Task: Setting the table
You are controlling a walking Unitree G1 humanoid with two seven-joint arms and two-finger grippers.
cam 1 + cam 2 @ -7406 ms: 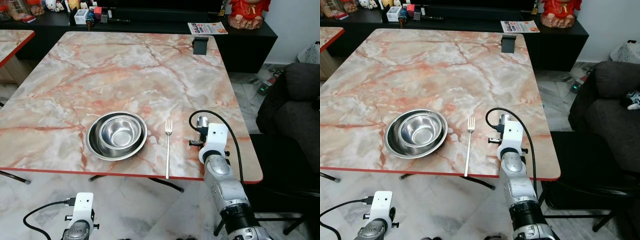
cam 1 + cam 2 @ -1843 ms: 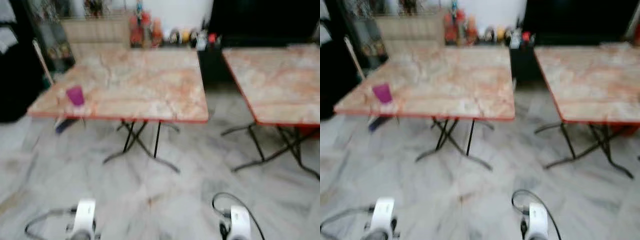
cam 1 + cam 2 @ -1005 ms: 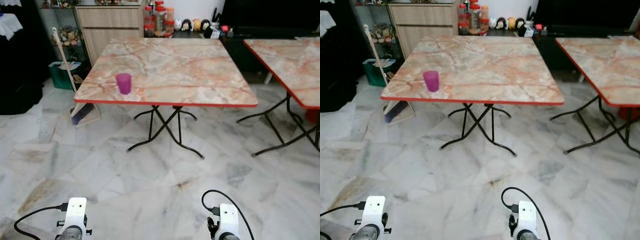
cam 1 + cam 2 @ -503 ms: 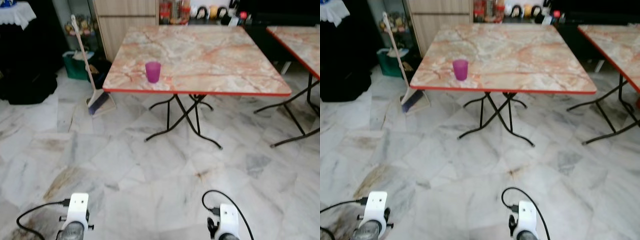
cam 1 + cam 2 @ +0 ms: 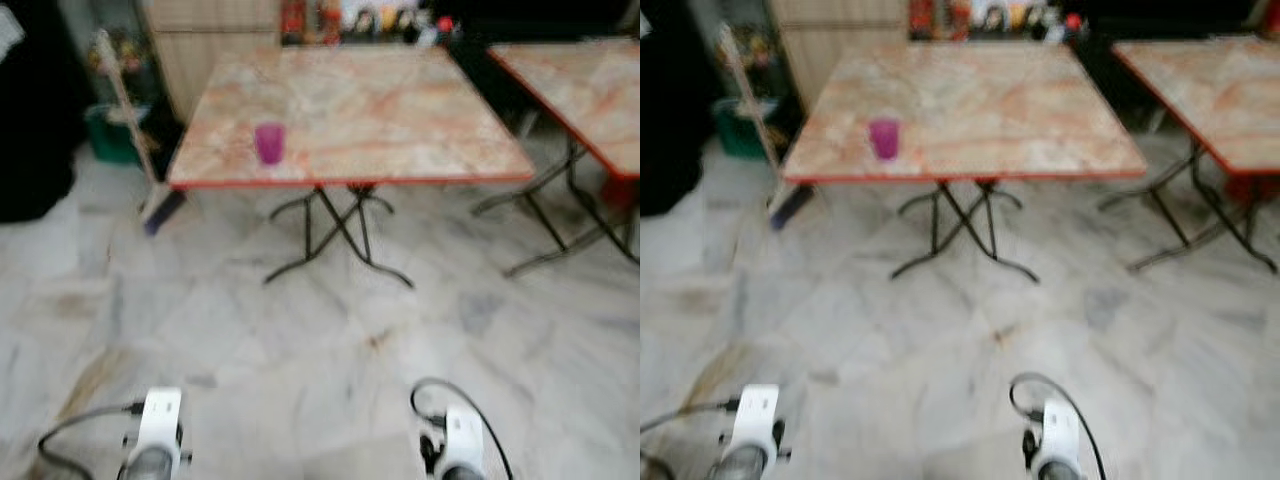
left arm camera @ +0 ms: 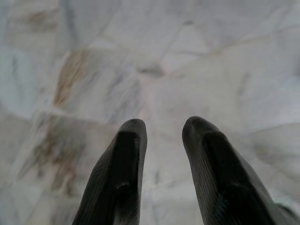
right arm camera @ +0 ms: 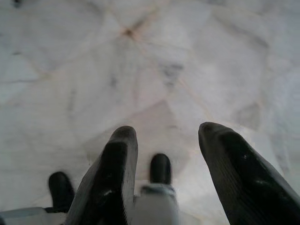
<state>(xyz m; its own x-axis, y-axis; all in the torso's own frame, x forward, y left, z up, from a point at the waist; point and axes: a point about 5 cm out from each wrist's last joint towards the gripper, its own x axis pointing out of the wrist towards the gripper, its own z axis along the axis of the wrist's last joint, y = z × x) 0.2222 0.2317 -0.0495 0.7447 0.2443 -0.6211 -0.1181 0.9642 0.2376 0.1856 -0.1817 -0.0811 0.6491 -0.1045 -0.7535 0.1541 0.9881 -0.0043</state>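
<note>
Head views blurred; we are walking. Far left, a broom (image 5: 125,120) leans by a green bin (image 5: 108,133), out of our path. Next, our left pincer (image 6: 161,129) hangs low over the marble floor (image 5: 300,340), fingers parted a moderate gap, holding nothing; carried idle while we travel, we judge.

Ahead stands the near bench (image 5: 420,140), marble-patterned with a red edge, on folding black legs (image 5: 335,235). The purple cup (image 5: 269,143) stands upright on it near the front-left corner, close to the edge, which we judge puts it within easy reach from this side. It looks like the next item for the setting.

Our right pincer (image 7: 166,136) also hangs low over the floor, fingers wider apart, empty. Far right, a second bench (image 5: 590,90) of the same pattern stands apart from the first across a gap of floor.

We judge this step an approach to fetch the cup; it is not yet within reach.
</note>
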